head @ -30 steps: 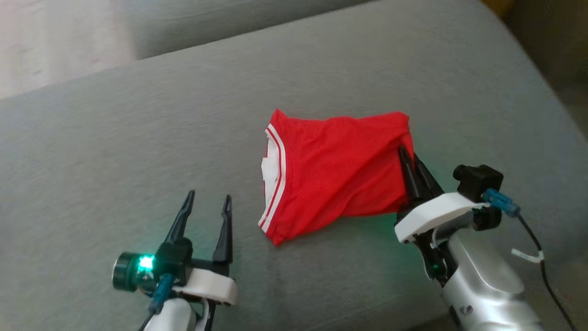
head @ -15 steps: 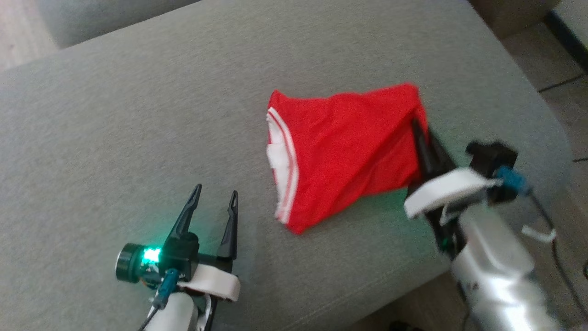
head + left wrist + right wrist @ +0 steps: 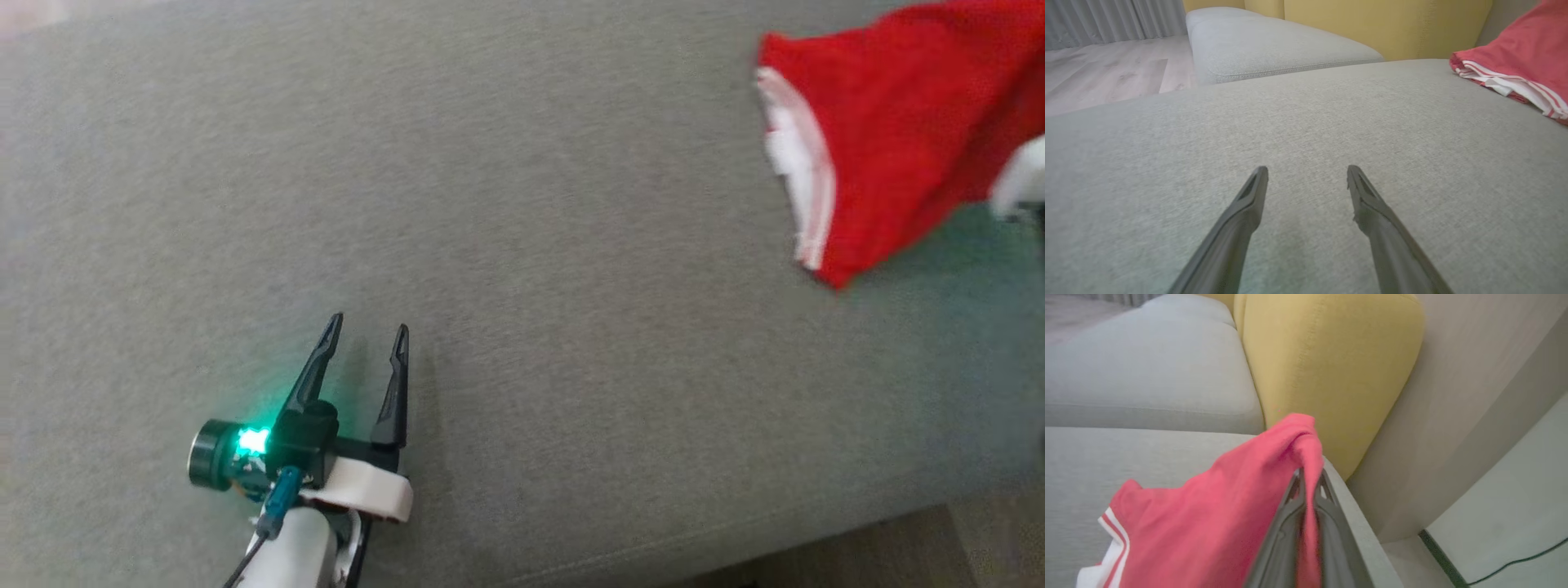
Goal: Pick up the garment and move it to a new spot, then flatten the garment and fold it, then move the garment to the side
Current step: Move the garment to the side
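The red garment point(image 3: 898, 122) is held near the far right corner of the grey seat cushion point(image 3: 522, 245), a fold of it being pinched between the closed fingers of the right gripper point(image 3: 1308, 477) just beside the yellow backrest point(image 3: 1331, 355); its white-striped hem is laid on the cushion toward the left, while the pinched part is raised above the cushion's right edge. The left gripper point(image 3: 368, 324) is seen well apart from the garment, near the cushion's front edge, with its fingers spread wide and nothing between them; bare grey fabric lies under its tips.
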### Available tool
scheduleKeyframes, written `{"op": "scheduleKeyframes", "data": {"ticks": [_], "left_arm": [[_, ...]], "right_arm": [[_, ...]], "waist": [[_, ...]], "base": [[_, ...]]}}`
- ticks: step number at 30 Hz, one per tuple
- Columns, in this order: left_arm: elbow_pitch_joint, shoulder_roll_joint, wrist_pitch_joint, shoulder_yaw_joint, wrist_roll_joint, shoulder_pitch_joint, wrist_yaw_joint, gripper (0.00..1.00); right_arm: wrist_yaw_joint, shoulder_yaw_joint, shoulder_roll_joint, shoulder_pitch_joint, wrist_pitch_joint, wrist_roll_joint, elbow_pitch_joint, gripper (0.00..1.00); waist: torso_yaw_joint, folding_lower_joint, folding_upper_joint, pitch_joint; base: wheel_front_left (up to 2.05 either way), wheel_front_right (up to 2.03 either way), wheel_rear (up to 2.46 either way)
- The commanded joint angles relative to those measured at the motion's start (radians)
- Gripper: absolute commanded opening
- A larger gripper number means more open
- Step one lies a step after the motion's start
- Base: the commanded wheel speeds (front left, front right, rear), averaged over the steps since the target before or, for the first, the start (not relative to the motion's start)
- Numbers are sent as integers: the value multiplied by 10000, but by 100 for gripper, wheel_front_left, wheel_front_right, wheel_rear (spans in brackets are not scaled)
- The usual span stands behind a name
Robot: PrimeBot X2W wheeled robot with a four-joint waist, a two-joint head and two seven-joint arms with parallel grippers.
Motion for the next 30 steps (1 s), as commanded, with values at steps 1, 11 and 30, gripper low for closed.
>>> {"op": "scheduleKeyframes", "data": {"ticks": [1,11,30], "left_arm": [[-373,73,-65,320,76,-275,1,100],[-423,39,-65,417,71,-279,-10,100],[-277,-16,-65,1292,-325,663,724,100]], "right_arm": [[-6,-383,-419,-295,68,-485,-89,0],[-6,-4005,-295,-376,-263,-3411,-955,100],[-6,183,2492,3808,-385,1277,-3848,100]], "waist": [[459,-1,0,225],[784,-1,0,102],[2470,-1,0,-2067]], "base": [[0,0,0],[0,0,0],[0,0,0]]}}
